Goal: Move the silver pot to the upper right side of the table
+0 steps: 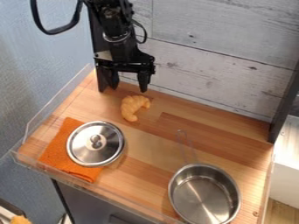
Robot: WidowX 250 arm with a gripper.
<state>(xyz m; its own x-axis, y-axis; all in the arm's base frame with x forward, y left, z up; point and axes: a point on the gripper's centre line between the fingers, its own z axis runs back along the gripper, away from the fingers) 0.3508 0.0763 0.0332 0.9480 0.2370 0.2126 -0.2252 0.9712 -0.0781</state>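
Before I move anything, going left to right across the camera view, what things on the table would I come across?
Orange cloth, lid, croissant, pot.

Black two-finger gripper (pixel 126 86), jaws parted, hangs at upper left, above the toy croissant (pixel 133 107) in view. Knobbed metal lid (pixel 108 151) overlaps orange cloth (pixel 57 146), lower left. Open silver pot (pixel 204 197) sits lower right, wire handle (pixel 186 146) pointing up-left.
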